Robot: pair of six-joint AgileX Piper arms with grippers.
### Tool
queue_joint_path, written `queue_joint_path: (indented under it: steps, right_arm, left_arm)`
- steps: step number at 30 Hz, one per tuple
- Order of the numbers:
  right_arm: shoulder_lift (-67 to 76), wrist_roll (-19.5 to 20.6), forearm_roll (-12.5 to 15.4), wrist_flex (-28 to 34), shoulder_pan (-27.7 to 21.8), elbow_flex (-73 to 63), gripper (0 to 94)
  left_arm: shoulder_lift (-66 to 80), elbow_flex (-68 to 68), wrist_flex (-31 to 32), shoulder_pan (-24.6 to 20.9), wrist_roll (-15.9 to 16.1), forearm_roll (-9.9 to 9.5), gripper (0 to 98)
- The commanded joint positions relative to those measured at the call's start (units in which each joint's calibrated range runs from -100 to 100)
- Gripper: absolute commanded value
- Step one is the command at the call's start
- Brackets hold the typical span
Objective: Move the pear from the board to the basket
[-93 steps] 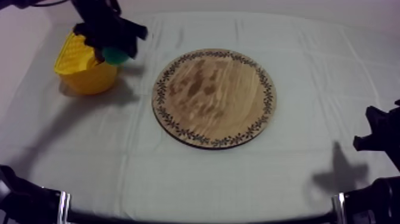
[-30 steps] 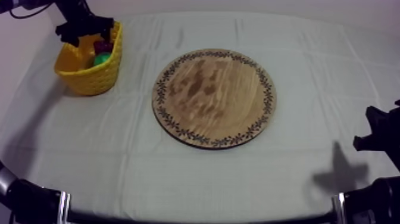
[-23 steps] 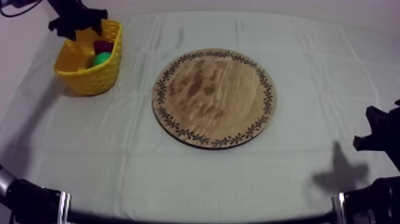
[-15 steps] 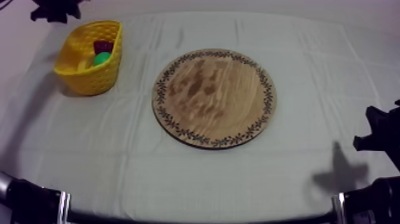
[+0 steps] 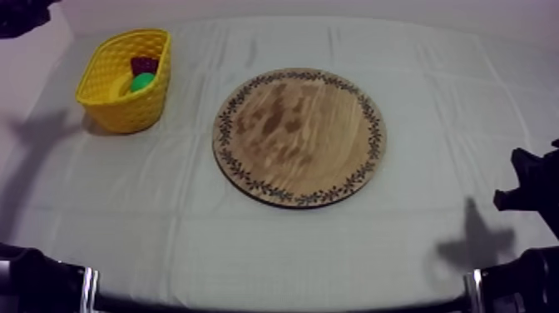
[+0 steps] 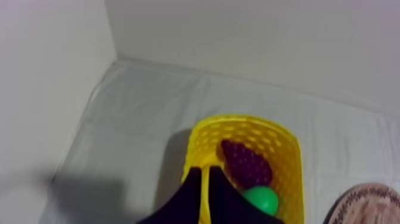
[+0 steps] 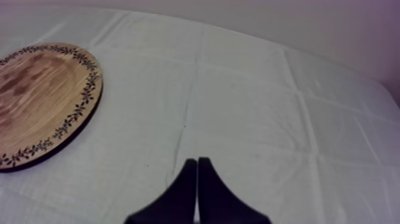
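Pear (image 5: pixel 142 81): lies inside the basket (image 5: pixel 125 112), touching the grapes (image 5: pixel 144 64). It is off the board.

Table (image 5: pixel 249 241): covered by a grey-white cloth with fold creases.

Board (image 5: pixel 299 137): lies flat at the table centre. Its wooden face is bare inside the patterned rim. It is well apart from the basket.

Basket: stands at the left side of the table, near the far edge. It holds three items, the grapes, the pear and a banana. In the left wrist view the grapes lie toward the middle and the pear sits nearer the board side.

Left gripper (image 6: pixel 204 171): fingers closed together as a narrow wedge, grasping nothing. It hangs high to the left of the basket, tips pointing at the basket wall.

Right gripper (image 7: pixel 196 161): fingers closed together, grasping nothing. It sits over bare cloth at the right side, well apart from the board.
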State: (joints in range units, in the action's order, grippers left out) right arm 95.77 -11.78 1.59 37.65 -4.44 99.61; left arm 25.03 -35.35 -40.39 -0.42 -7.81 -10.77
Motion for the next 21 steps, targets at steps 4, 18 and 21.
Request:
queue_joint_path:
  steps: [4, 18, 21]
  right_arm:
    - [0.0, 0.0, 0.0, 0.0, 0.0, 0.1, 0.5]
    - [0.0, 0.0, 0.0, 0.0, 0.0, 0.1, 0.5]
    - [0.0, 0.0, 0.0, 0.0, 0.0, 0.1, 0.5]
  left_arm:
    - [20.8, -18.2, 1.1, -1.2, 3.7, 2.27, 2.1]
    - [49.2, -52.0, 10.7, -3.1, 8.3, 4.43, 0.2]
    - [53.5, -55.3, 9.5, -2.9, 8.3, 5.05, 0.1]
